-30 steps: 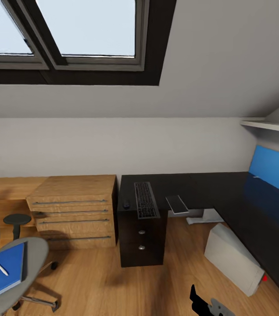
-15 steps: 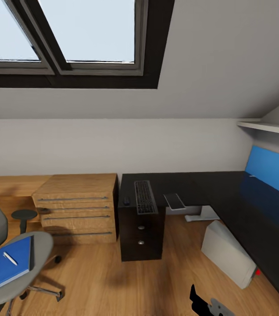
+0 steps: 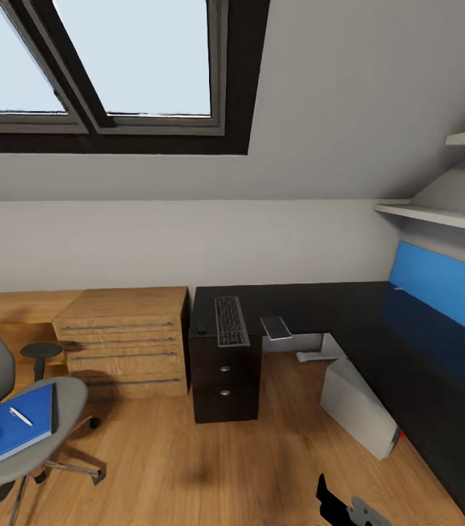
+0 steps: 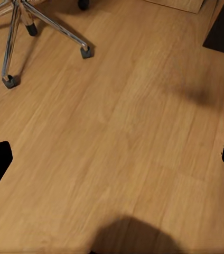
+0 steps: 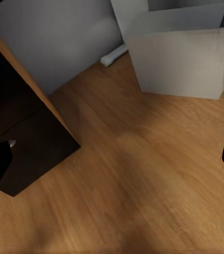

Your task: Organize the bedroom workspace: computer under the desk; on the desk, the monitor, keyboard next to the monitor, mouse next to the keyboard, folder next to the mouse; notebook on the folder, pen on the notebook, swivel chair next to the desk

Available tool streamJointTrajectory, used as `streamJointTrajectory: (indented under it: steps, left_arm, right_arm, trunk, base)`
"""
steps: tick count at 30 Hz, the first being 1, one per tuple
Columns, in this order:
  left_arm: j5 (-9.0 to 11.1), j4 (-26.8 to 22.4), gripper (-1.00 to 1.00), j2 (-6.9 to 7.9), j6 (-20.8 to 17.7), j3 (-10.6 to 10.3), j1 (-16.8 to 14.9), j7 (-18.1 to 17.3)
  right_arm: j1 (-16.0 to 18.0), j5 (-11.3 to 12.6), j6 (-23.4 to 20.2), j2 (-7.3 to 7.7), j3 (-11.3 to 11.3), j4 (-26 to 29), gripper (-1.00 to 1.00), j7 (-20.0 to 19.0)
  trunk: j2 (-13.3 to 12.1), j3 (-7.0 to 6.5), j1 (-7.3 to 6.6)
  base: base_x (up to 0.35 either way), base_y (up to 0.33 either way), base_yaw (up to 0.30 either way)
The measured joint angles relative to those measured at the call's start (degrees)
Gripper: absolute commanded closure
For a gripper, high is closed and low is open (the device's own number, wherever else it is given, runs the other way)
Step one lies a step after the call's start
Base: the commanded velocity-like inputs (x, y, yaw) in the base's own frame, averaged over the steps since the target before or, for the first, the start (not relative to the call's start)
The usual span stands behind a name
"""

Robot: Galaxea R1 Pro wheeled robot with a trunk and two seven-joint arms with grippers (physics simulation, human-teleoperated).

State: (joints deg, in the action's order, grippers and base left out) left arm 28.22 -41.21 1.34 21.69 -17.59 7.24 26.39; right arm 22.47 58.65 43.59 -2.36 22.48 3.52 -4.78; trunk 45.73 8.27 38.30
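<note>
Black L-shaped counter [image 3: 313, 299] stood against the white wall beneath a slanted skylight window [image 3: 108, 66]; all places below are given relative to this counter. On its top, near the left end: a black keyboard [image 3: 230, 321] lying lengthwise, a small dark mouse [image 3: 202, 329] just beside the keyboard on the side away from the corner, and a grey flat item, possibly the monitor lying down [image 3: 276, 326], jutting over the counter's front edge on the keyboard's other side. Under the left end, a black drawer unit [image 3: 222, 380] with two round knobs. Under the counter's inner corner, on the wooden floor [image 3: 188, 475], a light grey computer tower [image 3: 357, 409] stood tilted, with a red spot at its near end; the right wrist view showed the same tower [image 5: 180, 61] and the drawer unit's dark base [image 5: 22, 137]. A blue panel [image 3: 441, 292] ran along the counter's right-hand wing, with white shelves [image 3: 437, 215] above. Touching the counter's left end, a wooden chest of drawers [image 3: 126, 340]. Well apart to the left, a grey swivel chair [image 3: 13, 431] carried a blue notebook [image 3: 20, 424] lying on a dark folder [image 3: 54, 409], with a white pen [image 3: 20, 416] on top. The left wrist view showed the chair's chrome legs and castors [image 4: 43, 32] over floor. Left tool [image 4: 112, 159]: fingers wide apart, holding nothing. Right tool [image 5: 112, 159]: likewise spread, empty.
</note>
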Motion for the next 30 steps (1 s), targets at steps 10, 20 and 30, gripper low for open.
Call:
streamJointTrajectory:
  steps: [10, 20, 30]
  left_arm:
    - [0.0, 0.0, -1.0, 0.02, 0.0, 0.0, 0.0, 0.0]
    - [0.0, 0.1, -1.0, 0.06, 0.0, -0.1, 0.0, -0.1]
    - [0.0, 3.1, -1.0, 0.06, 0.2, 0.0, 0.0, -0.3]
  right_arm:
    - [0.0, 0.0, 0.0, 0.0, 0.0, 0.0, -1.0, 0.0]
    - [0.0, 0.0, 0.0, 0.0, 0.0, 0.0, -1.0, 0.0]
    - [0.0, 0.0, 0.0, 0.0, 0.1, 0.0, -1.0, -0.1]
  trunk:
    - [-4.0, -2.11, -2.2]
    - [-4.8, -2.5, -2.65]
    - [-4.8, -2.5, -2.65]
  base:
    - [-0.018, -0.01, -0.067]
    - [-0.001, -0.001, -0.004]
    - [0.0, -0.14, 0.0]
